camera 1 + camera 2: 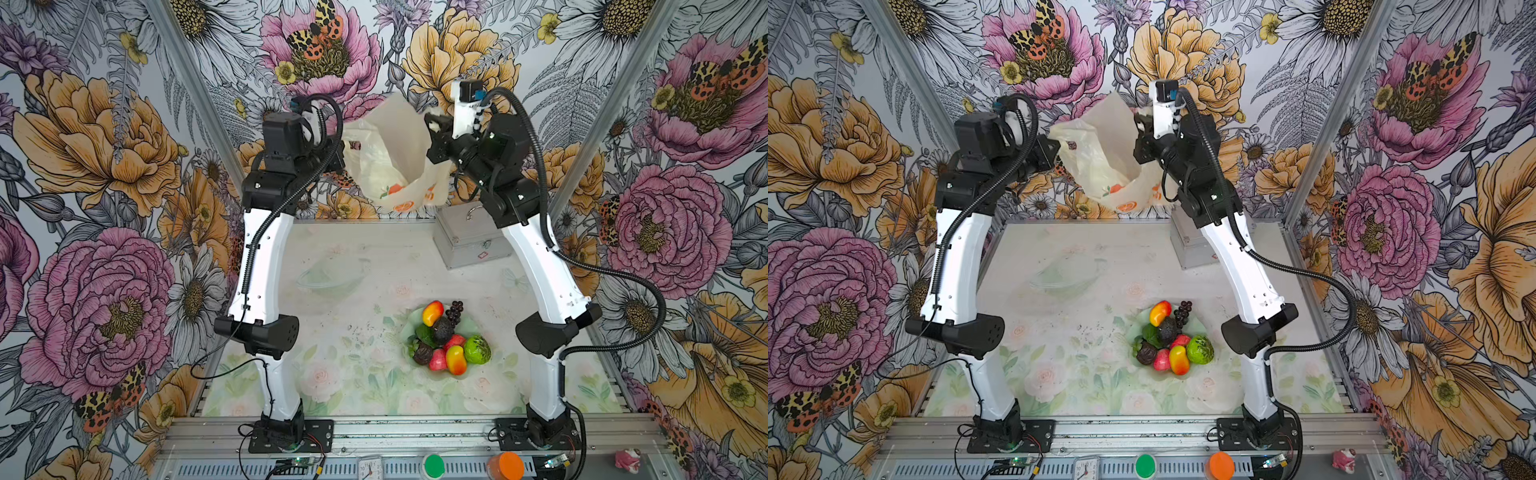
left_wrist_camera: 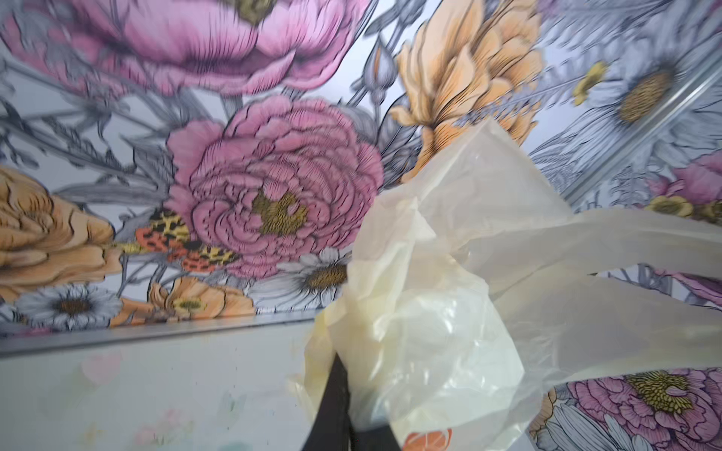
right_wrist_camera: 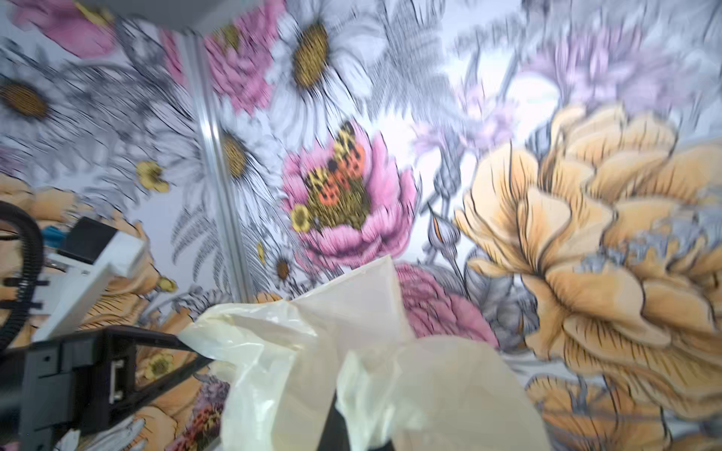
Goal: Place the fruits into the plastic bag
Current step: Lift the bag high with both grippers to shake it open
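The floral walls (image 1: 104,166) enclose a pale surface (image 1: 353,374). The left tool (image 1: 341,151) and right tool (image 1: 434,121) are each clenched on the plastic bag (image 1: 390,145), upper centre.

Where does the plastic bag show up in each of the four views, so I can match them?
In a top view: plastic bag upper centre, aloft.
In a top view: again upper centre, slightly further left.
Left wrist: close, crumpled, filling the foreground.
Right wrist: close in the foreground.
Shared landmark: flowered back wall behind it.
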`<state>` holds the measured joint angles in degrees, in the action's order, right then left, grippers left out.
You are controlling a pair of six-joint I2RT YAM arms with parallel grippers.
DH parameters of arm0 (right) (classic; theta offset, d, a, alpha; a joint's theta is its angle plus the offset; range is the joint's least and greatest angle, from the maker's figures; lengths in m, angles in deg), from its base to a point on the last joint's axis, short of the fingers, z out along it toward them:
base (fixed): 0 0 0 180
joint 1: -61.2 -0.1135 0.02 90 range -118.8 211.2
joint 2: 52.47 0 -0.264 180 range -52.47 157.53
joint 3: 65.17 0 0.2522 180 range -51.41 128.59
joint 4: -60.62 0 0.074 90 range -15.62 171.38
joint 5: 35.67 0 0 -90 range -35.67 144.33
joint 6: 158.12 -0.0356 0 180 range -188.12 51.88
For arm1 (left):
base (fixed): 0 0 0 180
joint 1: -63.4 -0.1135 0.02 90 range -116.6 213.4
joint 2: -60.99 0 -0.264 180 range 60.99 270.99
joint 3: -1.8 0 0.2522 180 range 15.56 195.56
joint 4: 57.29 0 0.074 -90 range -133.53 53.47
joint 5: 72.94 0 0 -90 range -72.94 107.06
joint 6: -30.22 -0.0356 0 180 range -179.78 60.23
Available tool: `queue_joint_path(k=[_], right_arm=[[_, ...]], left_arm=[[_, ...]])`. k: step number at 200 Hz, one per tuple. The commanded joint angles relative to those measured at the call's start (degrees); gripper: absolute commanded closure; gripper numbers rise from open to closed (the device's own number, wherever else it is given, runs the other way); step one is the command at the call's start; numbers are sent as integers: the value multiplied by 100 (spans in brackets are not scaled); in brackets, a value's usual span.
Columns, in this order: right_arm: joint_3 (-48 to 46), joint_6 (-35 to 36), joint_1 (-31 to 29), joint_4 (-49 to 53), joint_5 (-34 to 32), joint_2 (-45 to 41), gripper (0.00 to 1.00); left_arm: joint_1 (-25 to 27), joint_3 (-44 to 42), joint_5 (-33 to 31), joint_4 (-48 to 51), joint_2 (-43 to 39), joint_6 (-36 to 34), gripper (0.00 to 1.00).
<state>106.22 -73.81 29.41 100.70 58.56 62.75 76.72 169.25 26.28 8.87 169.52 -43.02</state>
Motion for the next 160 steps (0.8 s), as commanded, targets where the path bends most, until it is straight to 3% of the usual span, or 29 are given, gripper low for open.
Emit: queue_joint_path(k=[1,14,28,45,59,74,90,111,131,160], right_arm=[[-253,697,-254,-62,8,-410,100],[-1524,476,-260,-75,-120,-809,100],[-3541,-306,-162,-62,-225,-1130,100],[-5683,-1642,-100,-95,333,-1286,100],[-6509,-2156,-224,-178,478,-1378,100],[-6613,-2335,-226,-175,561,-1412,100],[-6183,-2192,-129,-163,526,-1339,100],[-5024,-2206,111,-171,757,-887,100],[-3369,-2059,229,-154,751,-272,100],[-246,-2012,313,-119,599,782,100]], left_arm=[[80,-111,-978,-53,-814,-503,100],[64,-1482,-1284,-240,-1372,-649,100],[-8,-3949,-1551,-960,-2144,-669,100],[-344,-6515,-1036,-1390,-2591,-14,100],[-498,-7846,-680,-1376,-2723,239,100],[-622,-8443,-326,-1218,-2804,379,100],[-840,-8323,-170,-1021,-2823,407,100],[-1191,-7355,105,-783,-2565,478,100],[-1268,-5746,59,-499,-2040,491,100],[-1129,-2520,-315,199,-1066,452,100]])
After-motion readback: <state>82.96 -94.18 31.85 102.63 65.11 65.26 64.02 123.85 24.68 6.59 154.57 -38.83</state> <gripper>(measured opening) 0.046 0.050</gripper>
